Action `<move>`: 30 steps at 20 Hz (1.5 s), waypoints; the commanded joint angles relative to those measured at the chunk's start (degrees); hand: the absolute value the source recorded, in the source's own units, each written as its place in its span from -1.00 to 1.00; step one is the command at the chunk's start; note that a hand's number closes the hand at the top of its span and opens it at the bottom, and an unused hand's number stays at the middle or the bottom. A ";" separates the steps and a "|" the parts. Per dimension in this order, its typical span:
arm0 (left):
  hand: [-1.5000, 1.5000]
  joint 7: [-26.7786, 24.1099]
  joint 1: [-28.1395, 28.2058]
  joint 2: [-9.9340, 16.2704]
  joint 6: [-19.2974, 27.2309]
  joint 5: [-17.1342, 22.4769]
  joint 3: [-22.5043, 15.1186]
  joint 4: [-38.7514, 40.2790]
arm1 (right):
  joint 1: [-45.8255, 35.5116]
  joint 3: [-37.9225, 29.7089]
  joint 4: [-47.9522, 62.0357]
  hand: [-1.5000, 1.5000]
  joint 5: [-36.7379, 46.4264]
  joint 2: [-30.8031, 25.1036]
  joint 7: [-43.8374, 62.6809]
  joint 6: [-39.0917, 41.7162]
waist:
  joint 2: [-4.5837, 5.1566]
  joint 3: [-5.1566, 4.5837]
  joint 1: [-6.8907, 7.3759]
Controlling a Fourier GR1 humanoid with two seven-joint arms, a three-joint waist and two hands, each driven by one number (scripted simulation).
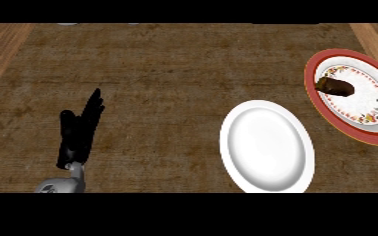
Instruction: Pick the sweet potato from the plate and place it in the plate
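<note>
While nothing is yet held, the wooden counter (170, 80) spreads widest, running far out ahead of the fingertips and off to both sides. Next in size is the plain white plate (267, 147), well to the right of the fingers and about level with them; it holds nothing. Farther right and a little beyond it lies the red-rimmed patterned plate (325, 70), cut by the view's edge, and on its patterned middle rests the sweet potato (337, 86), well apart from the fingers.

By the look of it, the sweet potato should handle as a stiff, fairly dense lump with dull skin, unlikely to slip or bruise; its tapered ends offer little, so a grasp across the thick middle, from above, seems soundest.

There is also the left hand (77, 132), resting at the lower left with fingers straight, close together and pointing away, touching nothing. No right hand shows, so its fingers cannot be described.
</note>
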 commanded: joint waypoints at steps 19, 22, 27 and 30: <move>0.00 -2.49 -0.77 -1.46 -0.01 -1.34 0.56 2.86 | 4.56 1.62 4.27 -1.00 -2.28 0.16 -8.08 -2.02 | 0.28 0.06 0.84; 0.00 0.74 0.23 -0.46 -1.31 -0.71 0.26 -1.51 | 4.58 1.28 4.19 -1.00 -2.86 -1.62 -9.00 -1.58 | 0.21 0.09 1.00; 0.00 -3.41 -1.59 -3.00 1.19 -2.95 -0.16 4.56 | 3.16 2.69 3.72 -1.00 -2.52 -1.39 -6.25 -3.42 | 0.17 0.01 0.48; 0.00 0.78 -3.68 -3.35 1.57 -2.92 -0.61 2.00 | 3.17 2.51 5.20 -1.00 -2.34 -3.10 -4.50 -4.09 | 0.32 0.08 0.78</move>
